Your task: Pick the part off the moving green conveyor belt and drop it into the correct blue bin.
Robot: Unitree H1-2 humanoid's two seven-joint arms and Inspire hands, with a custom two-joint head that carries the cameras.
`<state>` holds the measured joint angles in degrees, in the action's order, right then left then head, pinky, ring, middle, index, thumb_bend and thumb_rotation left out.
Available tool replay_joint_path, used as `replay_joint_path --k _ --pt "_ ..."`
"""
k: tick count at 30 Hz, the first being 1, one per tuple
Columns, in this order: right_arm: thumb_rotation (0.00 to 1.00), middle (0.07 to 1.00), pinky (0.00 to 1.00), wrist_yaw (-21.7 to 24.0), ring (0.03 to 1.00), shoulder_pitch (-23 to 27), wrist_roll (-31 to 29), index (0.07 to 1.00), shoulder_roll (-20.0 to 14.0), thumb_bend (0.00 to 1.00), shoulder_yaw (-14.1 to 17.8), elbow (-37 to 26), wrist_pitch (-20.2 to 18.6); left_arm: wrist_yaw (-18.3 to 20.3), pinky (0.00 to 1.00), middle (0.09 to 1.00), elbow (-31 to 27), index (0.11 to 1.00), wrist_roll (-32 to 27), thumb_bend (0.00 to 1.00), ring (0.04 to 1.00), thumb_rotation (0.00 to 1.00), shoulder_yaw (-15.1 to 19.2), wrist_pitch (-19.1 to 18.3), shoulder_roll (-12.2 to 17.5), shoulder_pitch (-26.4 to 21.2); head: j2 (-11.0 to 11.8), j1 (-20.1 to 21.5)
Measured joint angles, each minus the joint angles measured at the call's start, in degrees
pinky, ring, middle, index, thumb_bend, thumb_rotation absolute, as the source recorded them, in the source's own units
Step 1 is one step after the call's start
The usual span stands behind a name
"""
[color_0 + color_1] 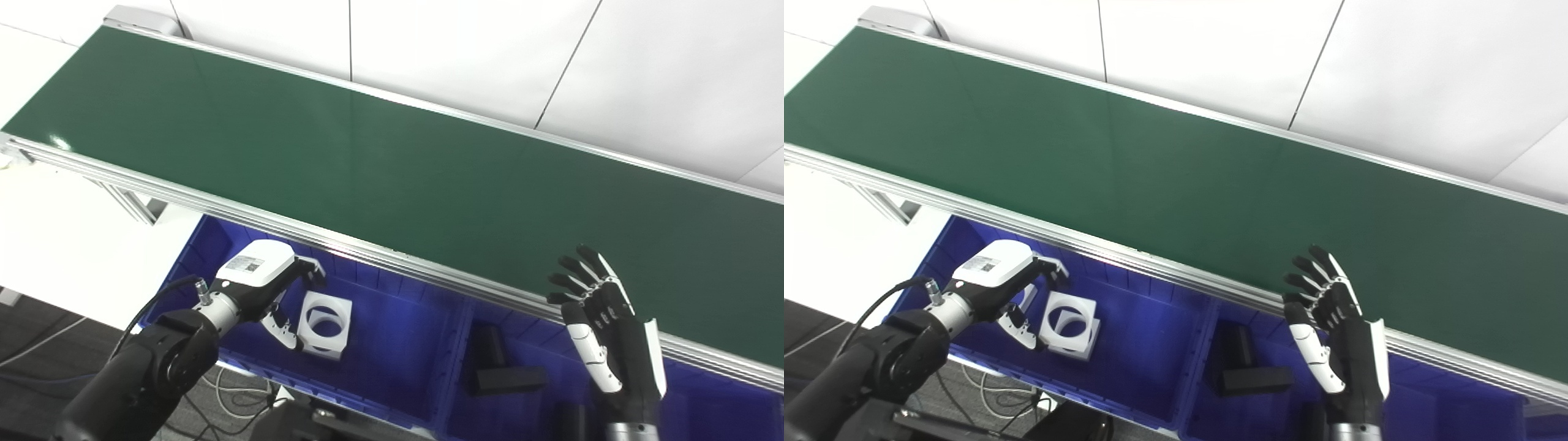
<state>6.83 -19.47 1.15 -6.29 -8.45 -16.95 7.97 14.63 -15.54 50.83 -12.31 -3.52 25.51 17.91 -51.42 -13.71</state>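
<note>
The green conveyor belt point(392, 165) runs diagonally from upper left to lower right, with no part on it. Below its near rail stand blue bins. A white square part with a round hole point(326, 317) lies in the left blue bin point(392, 331). My left hand point(269, 285) hovers over that bin, just left of the white part, fingers spread and holding nothing. Black block parts point(502, 373) lie in the right blue bin point(465, 392). My right hand point(603, 327) is open, fingers up, at the belt's near rail, empty.
The aluminium rail point(367, 248) of the conveyor overhangs the bins' far side. A white wall lies behind the belt, a white surface point(55, 245) at left. Cables point(239, 392) trail on the dark floor below the left bin.
</note>
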Motion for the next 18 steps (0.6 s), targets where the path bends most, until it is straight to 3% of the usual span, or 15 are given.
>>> replay_joint_path --k 4,9,12,15,17,18 --pt "0.61 0.824 0.64 0.0 0.755 -0.1 0.0 0.893 0.0 0.56 -0.1 0.0 0.0 0.2 0.88 0.993 -0.5 0.996 2.0 0.93 0.973 0.01 0.0 -0.3 0.0 0.1 0.2 0.1" --pt "0.61 0.826 0.64 0.0 0.755 -0.3 0.0 0.895 0.1 0.55 -0.1 0.0 0.0 0.3 0.89 0.982 -2.0 0.991 4.0 0.93 0.970 0.03 0.1 -0.4 0.0 0.5 0.5 0.6" --pt "0.61 0.827 0.65 0.0 0.756 -0.2 0.0 0.896 0.1 0.56 -0.1 0.0 0.0 0.9 0.90 0.973 -4.3 0.981 6.1 0.88 0.962 0.00 0.2 -0.4 0.2 1.1 1.0 1.1" --pt "0.61 0.829 0.64 0.0 0.756 -0.3 0.3 0.896 0.1 0.55 -0.1 0.1 0.0 0.7 0.88 0.958 -7.4 0.973 5.8 0.73 0.929 0.00 1.1 0.0 0.2 1.5 1.4 1.9" --pt "0.61 0.823 0.64 0.0 0.752 -0.3 0.4 0.892 0.2 0.56 -0.2 0.4 0.0 0.7 0.85 0.951 -10.3 0.952 1.4 0.63 0.918 0.00 2.5 0.3 -0.1 1.8 2.2 3.9" --pt "0.61 0.823 0.64 0.0 0.752 -0.4 0.4 0.891 0.2 0.56 -0.2 0.5 0.0 0.8 0.85 0.951 -11.8 0.951 -1.9 0.62 0.917 0.00 3.1 0.6 -0.3 1.8 2.2 3.9"
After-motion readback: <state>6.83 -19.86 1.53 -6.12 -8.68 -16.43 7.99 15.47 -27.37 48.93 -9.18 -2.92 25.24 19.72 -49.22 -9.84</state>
